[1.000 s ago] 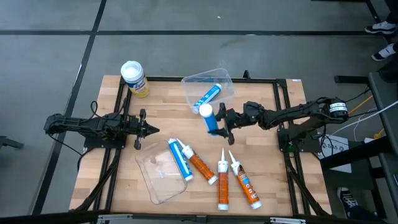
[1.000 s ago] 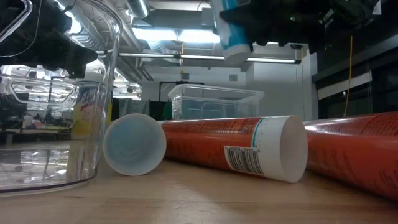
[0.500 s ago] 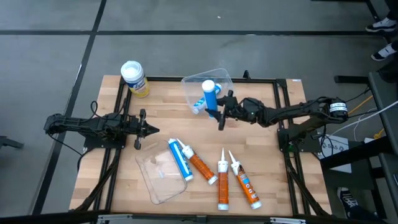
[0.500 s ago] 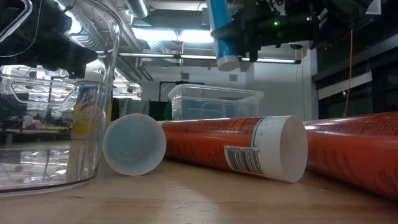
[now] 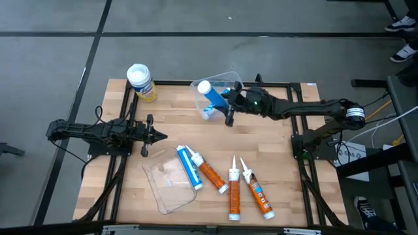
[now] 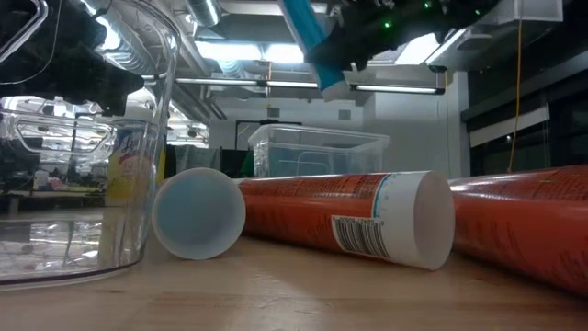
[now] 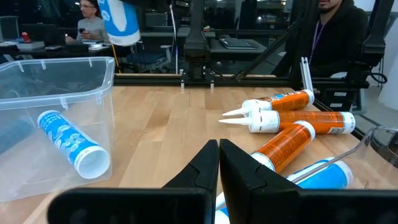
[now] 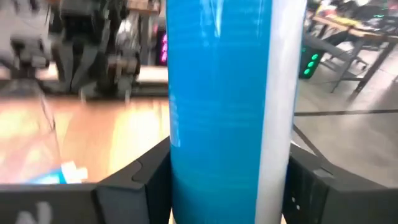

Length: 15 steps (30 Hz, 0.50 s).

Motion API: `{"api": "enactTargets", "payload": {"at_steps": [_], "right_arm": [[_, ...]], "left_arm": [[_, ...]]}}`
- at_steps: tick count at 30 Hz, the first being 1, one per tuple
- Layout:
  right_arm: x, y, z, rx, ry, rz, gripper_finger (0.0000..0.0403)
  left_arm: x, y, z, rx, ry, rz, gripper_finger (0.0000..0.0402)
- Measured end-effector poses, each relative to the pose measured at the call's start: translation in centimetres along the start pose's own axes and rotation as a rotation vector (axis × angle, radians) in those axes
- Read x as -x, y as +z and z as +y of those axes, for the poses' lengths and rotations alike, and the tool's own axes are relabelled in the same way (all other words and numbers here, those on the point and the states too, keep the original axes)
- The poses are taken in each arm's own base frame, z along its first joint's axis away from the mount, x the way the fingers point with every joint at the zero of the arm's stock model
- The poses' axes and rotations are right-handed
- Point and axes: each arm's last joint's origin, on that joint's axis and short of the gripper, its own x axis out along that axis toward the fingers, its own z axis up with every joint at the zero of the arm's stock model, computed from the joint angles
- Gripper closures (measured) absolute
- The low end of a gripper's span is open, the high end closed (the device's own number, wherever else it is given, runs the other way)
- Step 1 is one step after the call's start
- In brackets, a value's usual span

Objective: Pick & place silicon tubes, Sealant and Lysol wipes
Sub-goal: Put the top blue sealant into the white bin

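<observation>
From above, the right gripper [image 5: 225, 99] reaches across the far side of the counter [image 5: 274, 163], its jaws clamped on a blue tube [image 5: 210, 95] held tilted over the clear bin [image 5: 234, 79], where a second blue tube [image 5: 209, 111] already lies; the held tube's long axis slants from its white end at far left down toward the jaws, so it sits almost directly above the bin's opening. The left gripper [image 5: 149, 135] waits low at the left, jaws closed, beside a clear container [image 5: 166, 186]. The Lysol wipes [image 5: 141, 82] stand at the far-left corner, nearer the left arm, and four more tubes [image 5: 232, 186] lie near the front. At counter height, the held tube [image 6: 308, 37] hangs tilted overhead, well above the bin [image 6: 317, 149]; orange tubes [image 6: 340, 216] block most of the counter, and the bin's inside is hard to read. The left wrist view shows its dark jaws [image 7: 219, 168] pressed together, the bin [image 7: 56, 118] with its resting tube [image 7: 71, 143], and the held one [image 7: 121, 22] cut off at the edge. In the right wrist view the blue tube [image 8: 230, 106] fills the frame, hiding the bin below.
</observation>
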Motion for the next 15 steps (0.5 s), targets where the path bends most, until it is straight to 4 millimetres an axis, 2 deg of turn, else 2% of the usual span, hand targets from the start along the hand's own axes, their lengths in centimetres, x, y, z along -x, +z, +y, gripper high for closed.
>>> {"api": "enactTargets", "payload": {"at_steps": [10,15], "right_arm": [[-0.7,1.8,-3.9,0.301,0.073,0.353,0.0186],[-2.4,1.3,-5.2,0.422,0.111,0.468,0.0186]], "left_arm": [[0.0,0.0,0.0,0.0,0.0,0.0,0.0389],[0.0,0.0,0.0,0.0,0.0,0.0,0.0391]]}}
